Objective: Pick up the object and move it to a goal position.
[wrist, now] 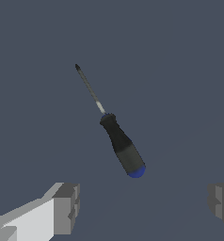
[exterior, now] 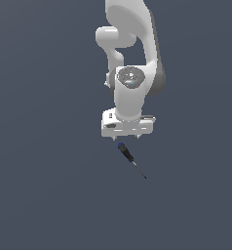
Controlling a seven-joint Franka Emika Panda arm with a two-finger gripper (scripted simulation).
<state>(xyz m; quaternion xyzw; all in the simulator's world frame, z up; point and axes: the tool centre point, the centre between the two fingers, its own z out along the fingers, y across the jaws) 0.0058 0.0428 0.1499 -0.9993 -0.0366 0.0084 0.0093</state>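
Observation:
A small screwdriver (exterior: 128, 156) lies flat on the dark floor, with a black handle, a blue end cap and a thin dark shaft pointing away from the arm. In the wrist view the screwdriver (wrist: 120, 142) lies ahead of the fingers, its blue cap nearest them. My gripper (exterior: 125, 138) hangs just above the blue end, pointing down. It is open and empty: two grey fingertips (wrist: 66, 207) stand wide apart in the wrist view, with the gripper's middle (wrist: 144, 204) just short of the cap.
The white Panda arm (exterior: 132, 58) rises above the gripper. A plain dark grey floor (exterior: 45, 185) fills both views.

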